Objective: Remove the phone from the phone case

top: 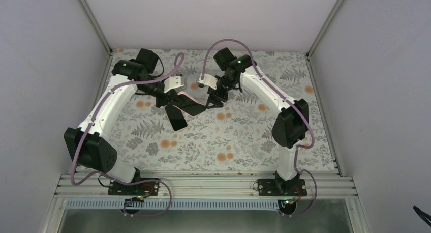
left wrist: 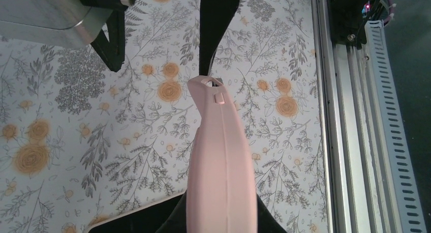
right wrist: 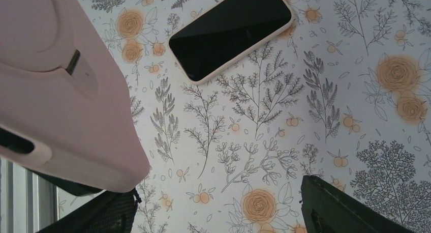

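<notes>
The pink phone case point(left wrist: 222, 156) is empty and held edge-up above the table. My left gripper point(left wrist: 222, 220) is shut on its near end. In the top view the case point(top: 184, 94) hangs between my left gripper point(top: 167, 98) and my right gripper point(top: 213, 98). The phone point(right wrist: 231, 32), with a black screen and a pale rim, lies flat on the floral table, out of the case. It also shows in the top view point(top: 178, 118), just in front of the case. My right gripper point(right wrist: 218, 207) is wide open, and the case point(right wrist: 61, 90) lies against its left finger.
The floral mat point(top: 244, 141) covers the table. A metal rail point(left wrist: 350, 141) runs along the near edge. Grey walls point(top: 45, 65) close in the left, right and back. The right arm's wrist housing point(left wrist: 40, 14) hangs just beyond the case.
</notes>
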Robot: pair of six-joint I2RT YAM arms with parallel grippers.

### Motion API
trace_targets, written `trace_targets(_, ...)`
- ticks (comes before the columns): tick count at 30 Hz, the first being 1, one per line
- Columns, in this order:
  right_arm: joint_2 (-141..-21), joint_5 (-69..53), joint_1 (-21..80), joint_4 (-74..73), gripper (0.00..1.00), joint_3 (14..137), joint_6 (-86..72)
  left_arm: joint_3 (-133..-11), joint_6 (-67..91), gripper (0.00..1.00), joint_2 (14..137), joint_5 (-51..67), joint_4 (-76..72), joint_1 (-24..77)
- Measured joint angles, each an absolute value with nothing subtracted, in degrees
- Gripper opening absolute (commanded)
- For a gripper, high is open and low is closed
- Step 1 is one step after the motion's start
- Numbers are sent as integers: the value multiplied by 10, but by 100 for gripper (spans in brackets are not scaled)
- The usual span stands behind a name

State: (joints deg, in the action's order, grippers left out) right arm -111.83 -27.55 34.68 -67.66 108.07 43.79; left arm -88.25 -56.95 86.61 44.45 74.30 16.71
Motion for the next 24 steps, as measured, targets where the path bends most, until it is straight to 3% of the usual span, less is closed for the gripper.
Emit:
trace_targets(11, -1130, -318, 337, -696, 84, 1119, 445, -914, -580, 2, 890, 477, 747, 161)
trace_targets(24, -1135, -373, 337, -689, 88, 1134, 462, -1052, -594, 2, 993, 511, 870, 153)
